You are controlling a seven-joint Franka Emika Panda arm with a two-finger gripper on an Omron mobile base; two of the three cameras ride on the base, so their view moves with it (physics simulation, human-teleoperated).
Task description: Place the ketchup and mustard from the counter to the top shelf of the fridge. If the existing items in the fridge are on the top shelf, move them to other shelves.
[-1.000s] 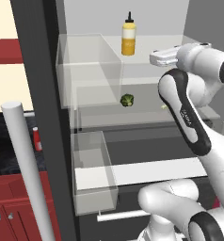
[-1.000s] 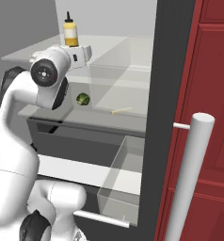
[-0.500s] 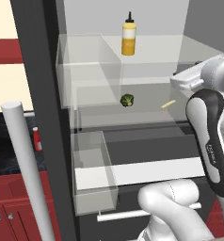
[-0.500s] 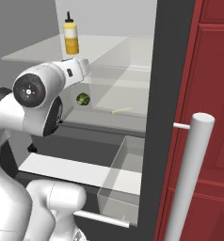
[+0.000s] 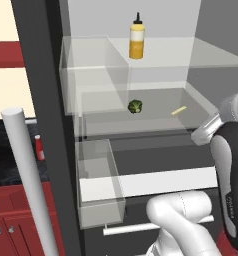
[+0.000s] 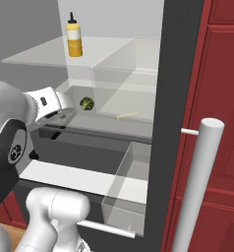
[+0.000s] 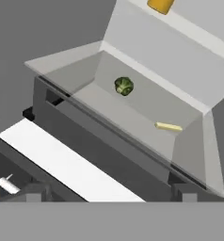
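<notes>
1. Task status: the mustard [image 5: 136, 38] stands upright on the top shelf [image 5: 166, 45] of the fridge, so I judge that half done
2. Remaining: the ketchup [image 5: 39, 148] stands on the counter [image 5: 13, 150] left of the fridge, not yet moved
3. Other items: a green vegetable [image 5: 135, 106] and a pale stick [image 5: 179, 110] lie on the shelf below the top one, needing no move
4. My gripper [image 6: 57, 114] is spread fully wide, holding and touching nothing, beside the middle shelf
</notes>
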